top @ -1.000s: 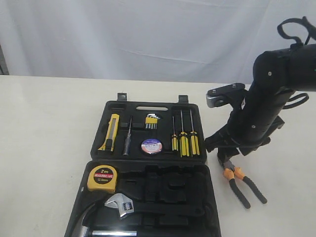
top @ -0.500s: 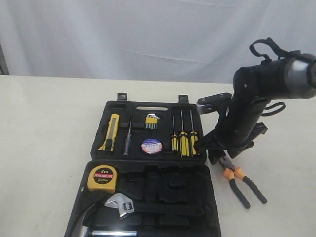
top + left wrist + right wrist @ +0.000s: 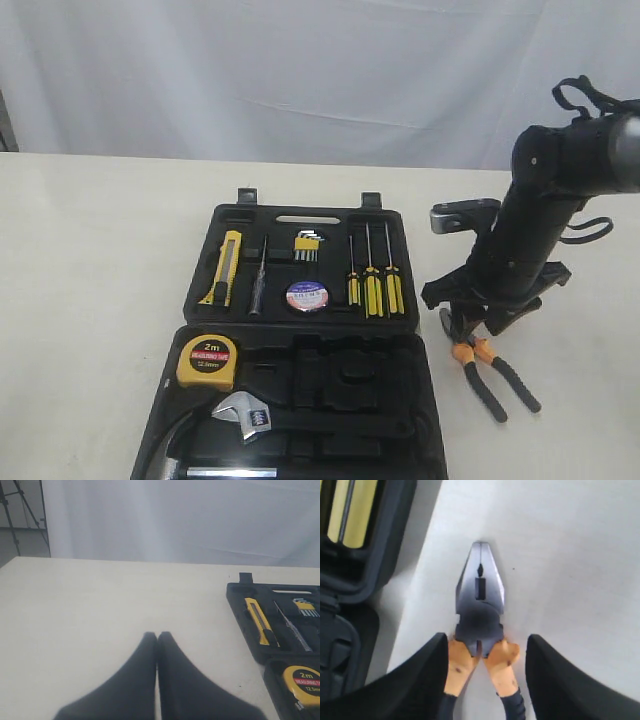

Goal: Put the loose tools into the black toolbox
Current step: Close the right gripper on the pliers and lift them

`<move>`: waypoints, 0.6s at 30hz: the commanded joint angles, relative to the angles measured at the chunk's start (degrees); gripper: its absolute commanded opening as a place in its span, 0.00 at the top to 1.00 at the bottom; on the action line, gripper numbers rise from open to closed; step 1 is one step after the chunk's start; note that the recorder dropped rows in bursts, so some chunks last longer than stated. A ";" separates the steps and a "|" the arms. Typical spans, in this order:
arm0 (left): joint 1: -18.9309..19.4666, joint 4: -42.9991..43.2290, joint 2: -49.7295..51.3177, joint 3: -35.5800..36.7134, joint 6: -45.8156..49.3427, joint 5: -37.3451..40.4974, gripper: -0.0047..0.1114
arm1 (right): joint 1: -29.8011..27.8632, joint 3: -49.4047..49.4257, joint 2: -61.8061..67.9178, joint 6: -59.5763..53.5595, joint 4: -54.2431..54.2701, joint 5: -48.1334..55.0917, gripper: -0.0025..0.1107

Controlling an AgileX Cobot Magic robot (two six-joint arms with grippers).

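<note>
Pliers with orange-and-black handles lie on the table, just beside the open black toolbox; right gripper stands open astride their orange handles, not clamped; left gripper pressed closed, empty; yellow tape measure, utility knife and tape roll sit in toolbox recesses.

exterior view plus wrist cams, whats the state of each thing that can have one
black toolbox: open, lying flat
pliers: nose closed, on the table, outside the toolbox
right gripper: jaws open astride the pliers' handles
left gripper: jaws shut, empty
tape measure: seated in the toolbox
utility knife: seated in the toolbox
tape roll: seated in the toolbox
</note>
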 commanded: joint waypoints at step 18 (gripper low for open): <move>-0.12 -0.14 -0.16 0.12 0.00 -0.03 0.96 | -0.92 -0.31 -0.04 -5.23 2.10 -0.70 0.57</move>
